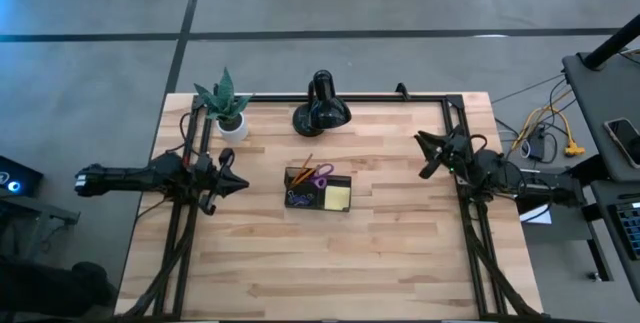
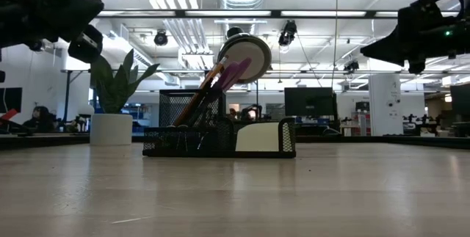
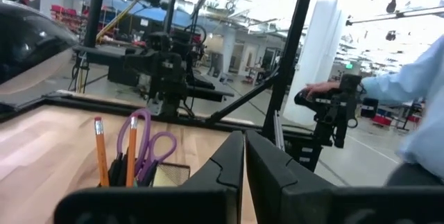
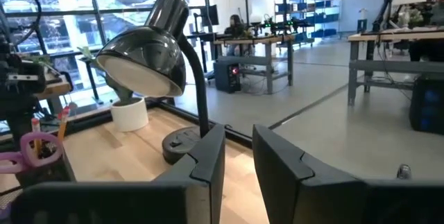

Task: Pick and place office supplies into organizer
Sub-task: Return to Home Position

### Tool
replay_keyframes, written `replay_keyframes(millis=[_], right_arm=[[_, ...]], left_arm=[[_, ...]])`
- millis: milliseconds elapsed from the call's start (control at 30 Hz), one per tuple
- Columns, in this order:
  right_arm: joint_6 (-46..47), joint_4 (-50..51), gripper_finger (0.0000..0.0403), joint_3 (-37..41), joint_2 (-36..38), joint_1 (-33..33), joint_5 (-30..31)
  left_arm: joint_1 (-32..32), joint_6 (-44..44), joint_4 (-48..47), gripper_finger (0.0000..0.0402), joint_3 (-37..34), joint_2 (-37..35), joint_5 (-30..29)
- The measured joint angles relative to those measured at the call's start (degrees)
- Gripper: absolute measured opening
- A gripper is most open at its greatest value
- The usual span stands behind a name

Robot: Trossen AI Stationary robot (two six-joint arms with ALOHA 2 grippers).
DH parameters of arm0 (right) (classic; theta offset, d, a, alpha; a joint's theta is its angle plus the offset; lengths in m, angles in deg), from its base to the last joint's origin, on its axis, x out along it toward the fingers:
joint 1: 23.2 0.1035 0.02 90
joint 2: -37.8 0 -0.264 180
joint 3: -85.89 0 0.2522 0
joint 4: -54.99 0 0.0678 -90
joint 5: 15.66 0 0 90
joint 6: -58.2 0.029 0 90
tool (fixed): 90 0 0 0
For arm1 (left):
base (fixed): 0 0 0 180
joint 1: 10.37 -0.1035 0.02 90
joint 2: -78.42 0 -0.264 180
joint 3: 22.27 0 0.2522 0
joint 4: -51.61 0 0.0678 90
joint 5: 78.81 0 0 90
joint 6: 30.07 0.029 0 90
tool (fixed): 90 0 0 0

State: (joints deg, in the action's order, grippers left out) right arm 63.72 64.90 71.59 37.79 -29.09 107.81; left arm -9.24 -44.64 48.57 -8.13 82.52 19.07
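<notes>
Organizer [image 1: 300,201] centred on table [image 1: 400,253], far from edges; left jaws together, right jaws parted.

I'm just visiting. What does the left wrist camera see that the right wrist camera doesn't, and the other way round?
Only the left wrist view shows a person's sleeve beyond the table, seen past the shut left hand. Only the right wrist view shows the white pot, seen past the open right hand. Both show the purple scissors and orange pencils standing in the organizer on the wooden table.
</notes>
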Motion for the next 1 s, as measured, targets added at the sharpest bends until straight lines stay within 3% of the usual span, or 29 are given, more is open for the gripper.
replay_keyframes(millis=[467,533,667,733,1000], right_arm=[[0.42,0.01,0.0068,0.00,0.02,1.53,-0.78],[0.05,0.13,0.0068,0.00,0.02,1.57,-6.69],[1.28,0.48,0.0068,0.00,0.02,1.62,-33.11],[3.29,1.83,0.0068,0.00,0.02,1.68,-41.43],[-1.24,1.88,0.0068,0.00,0.02,3.80,-34.48]], left_arm=[[0.00,0.00,-0.16,0.0000,0.00,2.10,0.00],[0.00,0.00,-0.09,0.0000,0.00,2.36,0.00],[0.00,0.00,-0.10,0.0000,0.00,2.93,0.00],[0.00,0.00,-0.14,0.0000,0.00,3.19,0.00],[0.04,0.02,-0.17,0.0000,0.00,4.07,0.02]])
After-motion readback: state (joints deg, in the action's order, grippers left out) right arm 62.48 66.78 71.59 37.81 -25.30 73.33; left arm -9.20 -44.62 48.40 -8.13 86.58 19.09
